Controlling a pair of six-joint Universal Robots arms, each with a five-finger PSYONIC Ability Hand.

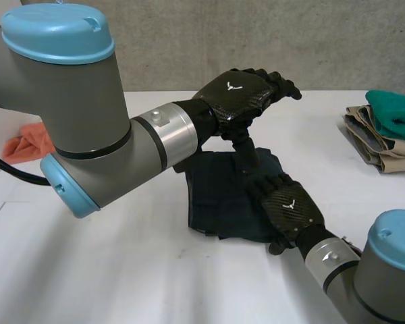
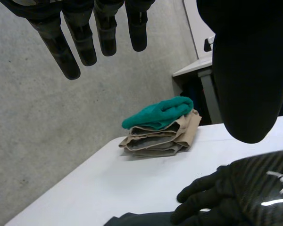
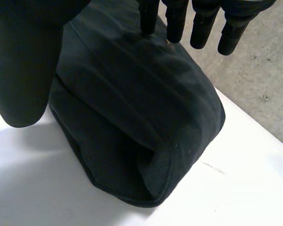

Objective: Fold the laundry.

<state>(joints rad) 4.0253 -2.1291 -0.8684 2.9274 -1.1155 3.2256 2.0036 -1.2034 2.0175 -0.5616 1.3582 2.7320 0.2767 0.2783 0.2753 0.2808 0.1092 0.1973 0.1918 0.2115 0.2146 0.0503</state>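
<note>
Head view first: the dark garment (image 1: 223, 196) lies folded into a compact bundle on the white table (image 1: 121, 270); my right hand (image 1: 288, 206) is at its near-right part, fingers straight, neither pressing nor gripping; my left hand (image 1: 237, 94) hangs above the garment's far edge, fingers relaxed, holding nothing; a folded stack (image 1: 385, 131), beige with teal on top, sits well to the garment's right, an orange cloth (image 1: 27, 145) well to its left.

Left wrist view: left hand (image 2: 82, 42) spread and empty, clear of the garment (image 2: 141, 220); the stack (image 2: 160, 132) lies beyond it, straight on the table, with no basket or bin holding it.

Right wrist view: the right hand's fingertips (image 3: 148, 19) are clear of the garment; I judge this fold nearly finished; next calls for smoothing, then a grip to carry it to the stack.
</note>
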